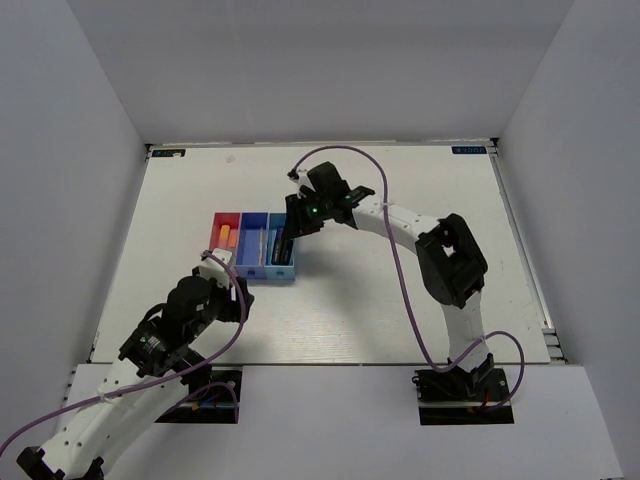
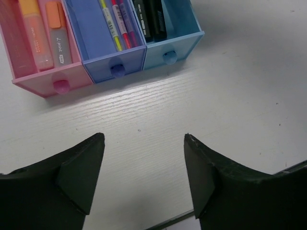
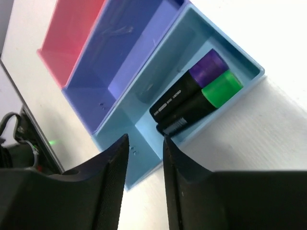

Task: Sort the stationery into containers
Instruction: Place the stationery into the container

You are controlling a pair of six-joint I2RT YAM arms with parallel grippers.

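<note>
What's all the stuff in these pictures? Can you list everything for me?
pink bin: one, pink-red, left end of the joined row
dark blue bin: one, dark blue, middle of the row
light blue bin: one, light blue, right end of the row
orange markers: two, orange, in the pink bin
pens: two or three, yellow and pink-red, in the dark blue bin
black highlighters: two, one purple end, one green end, in the light blue bin
table: one, white, under everything
cables: two, purple, one along each arm
arms: two, white and black, near edge
left claw: one, black, open, empty, before the bins
right claw: one, black, open, empty, above the light blue bin
</note>
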